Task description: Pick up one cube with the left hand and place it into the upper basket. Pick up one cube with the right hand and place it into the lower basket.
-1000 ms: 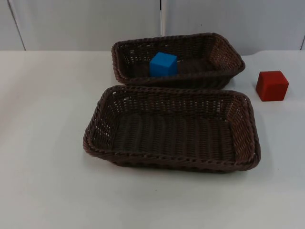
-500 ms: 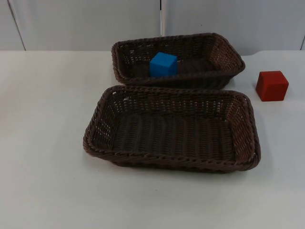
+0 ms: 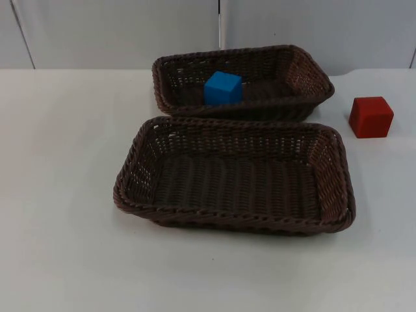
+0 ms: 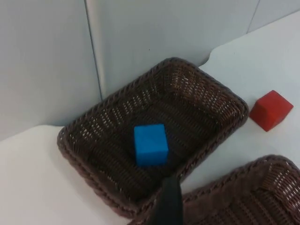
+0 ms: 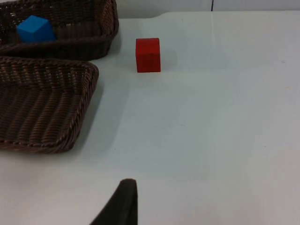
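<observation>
Top view – upper basket: a dark brown rectangular woven wicker basket (image 3: 305,78) stands at the far side of the white table top (image 3: 58,195), close to the grey partition wall (image 3: 117,32).
Top view – blue cube: a small bright blue cube (image 3: 223,88) sits inside that basket, left of its middle.
Top view – lower basket: a second, larger dark brown woven wicker basket (image 3: 140,166) stands just in front of the first, their rims nearly touching.
Top view – red cube: a small red cube (image 3: 370,117) rests on the table to the right of both baskets, apart from them.
Left wrist view – left gripper: one black fingertip (image 4: 168,204) hangs above the near rim of the upper basket (image 4: 84,154), with the blue cube (image 4: 150,144) on the basket floor beyond; whether the jaws are apart or together cannot be told.
Right wrist view – right gripper: one black fingertip (image 5: 121,206) hangs over bare table, well apart from the red cube (image 5: 148,55); its jaw state cannot be told either.
</observation>
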